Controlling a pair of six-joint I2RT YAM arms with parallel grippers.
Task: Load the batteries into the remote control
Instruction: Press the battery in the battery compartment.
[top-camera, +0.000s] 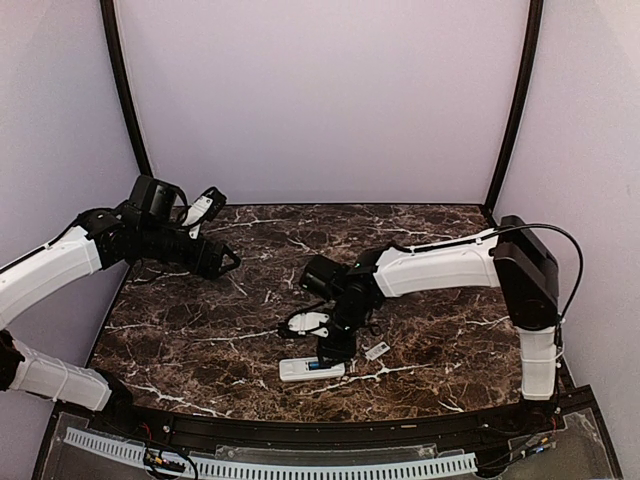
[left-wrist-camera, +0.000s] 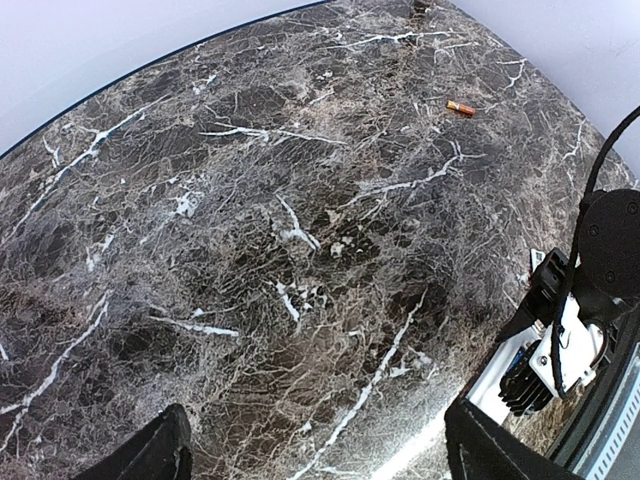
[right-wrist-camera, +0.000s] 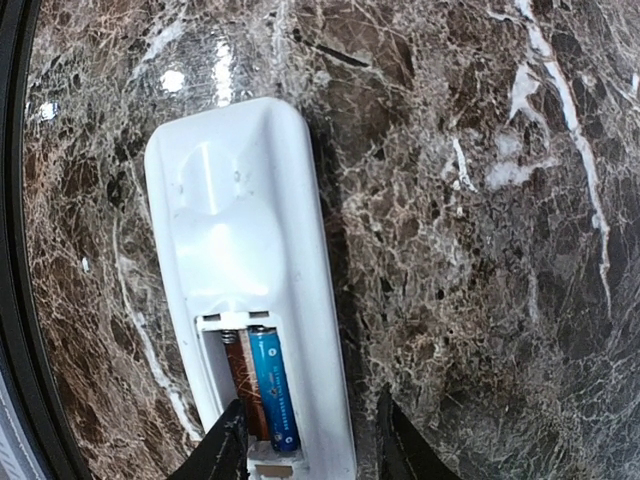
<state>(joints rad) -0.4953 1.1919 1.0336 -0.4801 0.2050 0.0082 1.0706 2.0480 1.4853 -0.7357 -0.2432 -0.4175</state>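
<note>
- Your right gripper (right-wrist-camera: 310, 415) is down over the open end of the remote control (right-wrist-camera: 240, 250). Its jaws are about half spread and straddle the handset. One finger (right-wrist-camera: 225, 445) overlaps the compartment edge and the other stands just clear of the side, so nothing is clamped.
- The remote lies back-up near the front of the table (top-camera: 200, 330) with its recess facing up, which is why the wrist comes straight down on it.
- Two cells sit side by side in the recess: a blue-labelled cell (right-wrist-camera: 272, 390) and an orange-brown cell (right-wrist-camera: 240, 385). The near finger is right at the orange one's end. It looks to me like you're seating it, though I can't tell if there's contact.
- One more battery (left-wrist-camera: 460, 108) lies loose on the far marble, well apart from the remote.
- Your left gripper (left-wrist-camera: 315, 445) hangs high on the left, fingers flung wide and holding nothing. I'd judge it's parked to give the right arm room.
- The small white cover (top-camera: 377, 350) lies just beside the remote, handy for closing up.
- The surface is dark brown marble with white veins, glossy and catching glare. It looks slick, so a sideways push could skate the handset.
- Around you are pale lilac walls (top-camera: 320, 100), black posts (top-camera: 125, 90) at the back corners and a white toothed strip (top-camera: 270, 466) along the near edge.
</note>
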